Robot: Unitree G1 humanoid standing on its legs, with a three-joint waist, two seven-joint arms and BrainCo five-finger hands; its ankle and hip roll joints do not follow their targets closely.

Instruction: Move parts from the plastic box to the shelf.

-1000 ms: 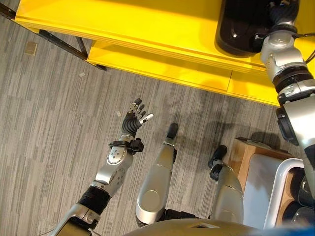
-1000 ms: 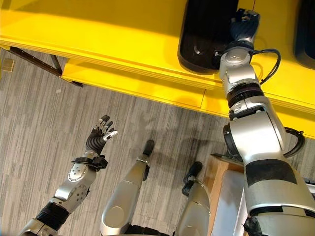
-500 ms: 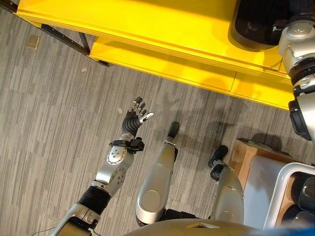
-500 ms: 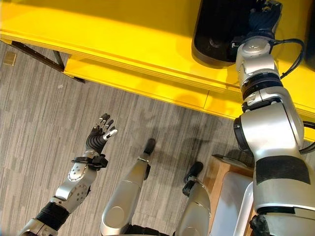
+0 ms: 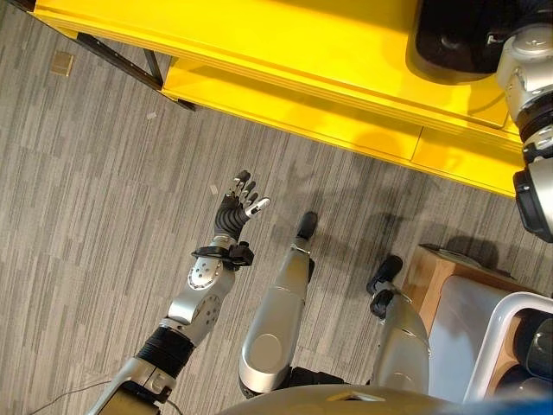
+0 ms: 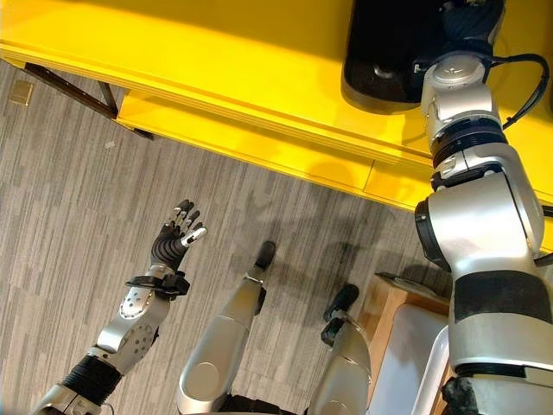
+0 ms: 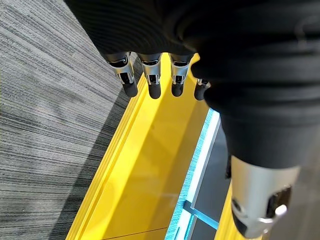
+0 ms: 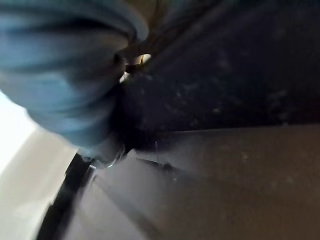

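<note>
A black moulded part (image 6: 384,52) lies on the top board of the yellow shelf (image 5: 285,52) at the far right. My right arm reaches up to it, and my right hand (image 6: 469,19) rests at the part's far side with its fingers hidden. The right wrist view presses close against the part's dark surface (image 8: 225,100). The white plastic box (image 5: 505,333) stands at the lower right with dark parts (image 5: 537,341) inside. My left hand (image 5: 238,207) hangs open over the floor, its fingers (image 7: 152,82) straight and holding nothing.
The shelf has a lower yellow board (image 5: 285,117) and a black metal leg (image 5: 121,60) at its left end. A wooden stand (image 5: 423,277) carries the plastic box. Grey striped carpet (image 5: 95,216) spreads to the left.
The camera has shifted, sliding the shelf and the part towards the right and top. My right hand stays at the black part. The left hand has not moved.
</note>
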